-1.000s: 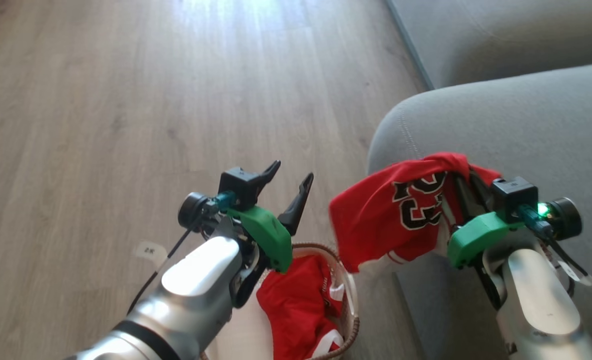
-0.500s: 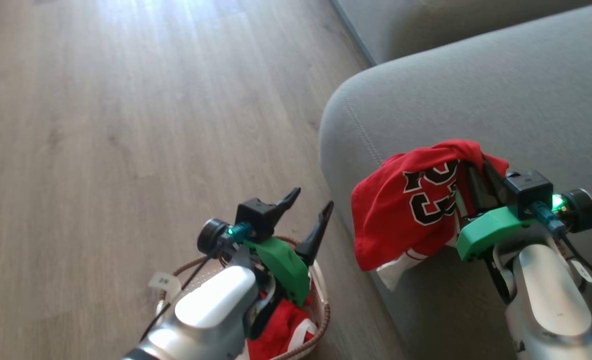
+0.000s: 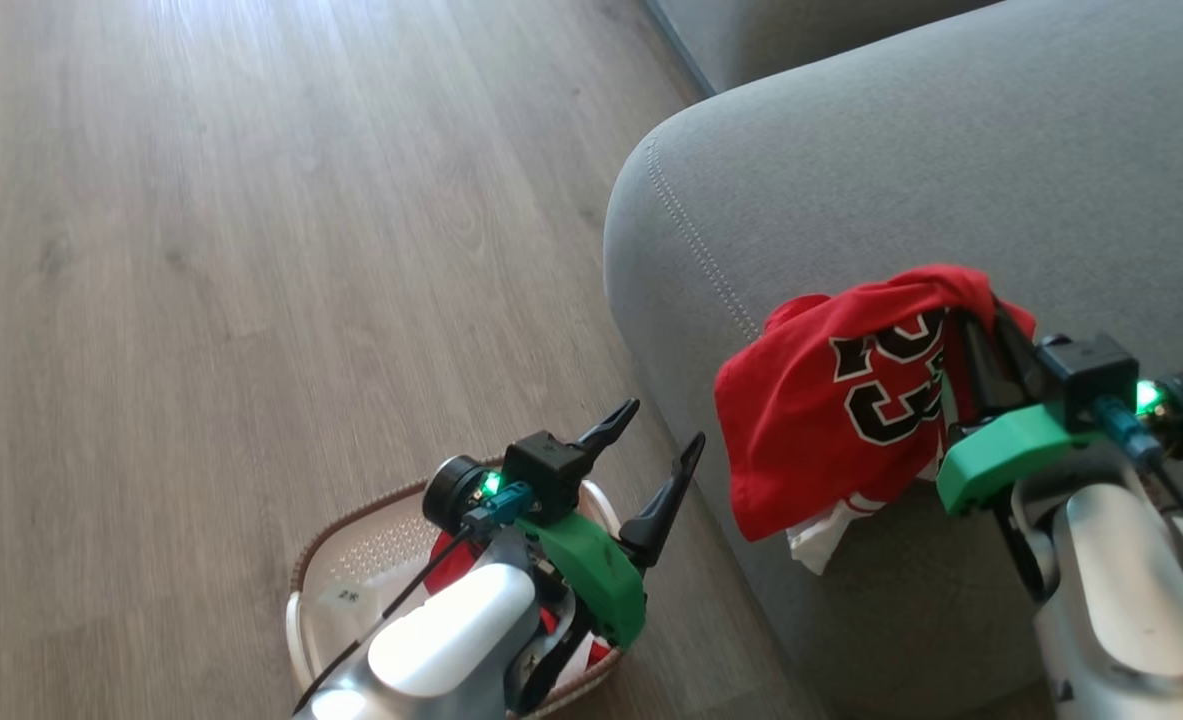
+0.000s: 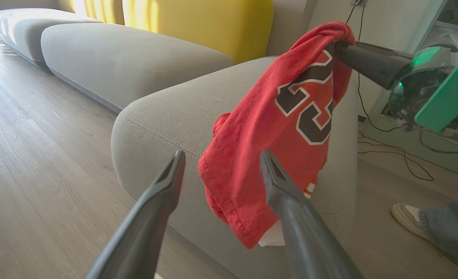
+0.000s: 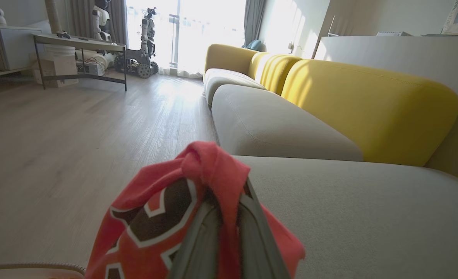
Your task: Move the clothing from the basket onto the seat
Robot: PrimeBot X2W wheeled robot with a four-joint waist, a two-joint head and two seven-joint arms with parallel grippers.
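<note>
Right pincer (image 3: 981,335), pinching the bright red numbered jersey (image 3: 821,430), should clear the grey fabric seat cushion (image 3: 851,180) edge before release; left pincer (image 3: 665,422) spread.

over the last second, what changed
The right pincer carried the red jersey rightward, from past the grey seat cushion's corner to farther in over it; the view also swung. Unchanged: right pincer shut on the jersey, left pincer open and empty above the basket.
</note>
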